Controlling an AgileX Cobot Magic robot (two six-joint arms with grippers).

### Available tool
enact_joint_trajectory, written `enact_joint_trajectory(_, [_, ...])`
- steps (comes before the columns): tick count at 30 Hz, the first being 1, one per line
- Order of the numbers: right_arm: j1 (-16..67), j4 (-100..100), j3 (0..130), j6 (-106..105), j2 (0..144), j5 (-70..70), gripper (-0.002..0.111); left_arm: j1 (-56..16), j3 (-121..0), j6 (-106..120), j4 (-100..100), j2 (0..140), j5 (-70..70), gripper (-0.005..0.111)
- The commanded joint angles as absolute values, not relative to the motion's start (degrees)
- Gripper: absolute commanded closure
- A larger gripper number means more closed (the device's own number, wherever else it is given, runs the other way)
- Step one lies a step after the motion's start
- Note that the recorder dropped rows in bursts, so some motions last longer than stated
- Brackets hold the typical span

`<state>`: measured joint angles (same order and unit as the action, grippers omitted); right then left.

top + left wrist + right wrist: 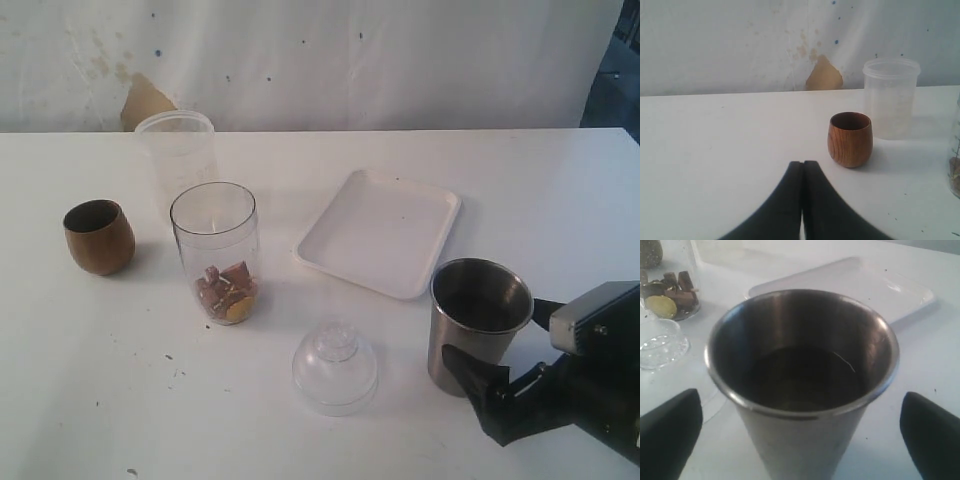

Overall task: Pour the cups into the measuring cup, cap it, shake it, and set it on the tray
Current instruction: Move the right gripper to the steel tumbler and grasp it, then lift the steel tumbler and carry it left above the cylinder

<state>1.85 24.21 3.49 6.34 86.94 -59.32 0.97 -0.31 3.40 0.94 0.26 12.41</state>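
Note:
The steel tumbler [478,322] [805,385] stands upright at the front right, dark inside. My right gripper [494,334] [800,400] is open, with one finger on each side of the tumbler and a gap to its wall. The clear measuring cup [215,250] [670,290] stands left of centre, with brown pieces and a yellow one in its bottom. At the far left the wooden cup [99,236] [850,139] is upright. My left gripper [803,167] is shut and empty, well above the table a little short of the wooden cup; the exterior view does not show it. The white tray [380,232] [910,295] lies mid-right.
A frosted plastic cup [177,150] [890,97] stands behind the measuring cup. A clear domed lid [335,367] [660,342] rests on the table between the measuring cup and the steel tumbler. A stained wall runs along the table's far edge.

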Motion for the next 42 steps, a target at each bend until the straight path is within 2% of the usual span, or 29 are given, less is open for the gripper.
enact_joint_trajectory(1, [1.80,24.25,5.33,6.68,90.90,-62.69,0.003,0.95,0.00,3.28,0.96,0.00,11.68,0.107])
enact_joint_trajectory(26, [1.80,27.27,12.60,5.51,104.53,-68.60,0.003,0.95,0.00,3.28,0.96,0.00,11.68,0.107])
enact_joint_trajectory(32, [1.80,27.67,12.60,5.13,104.56,-68.68,0.008,0.95,0.00,3.28,0.96,0.00,11.68,0.107])
enact_joint_trajectory(36, [1.80,27.67,12.60,5.13,104.56,-68.81,0.025,0.95,0.00,3.28,0.96,0.00,11.68,0.107])
enact_joint_trajectory(42, [1.80,28.72,12.60,5.13,104.56,-69.44,0.072,0.95,0.00,3.28,0.96,0.00,11.68,0.107])
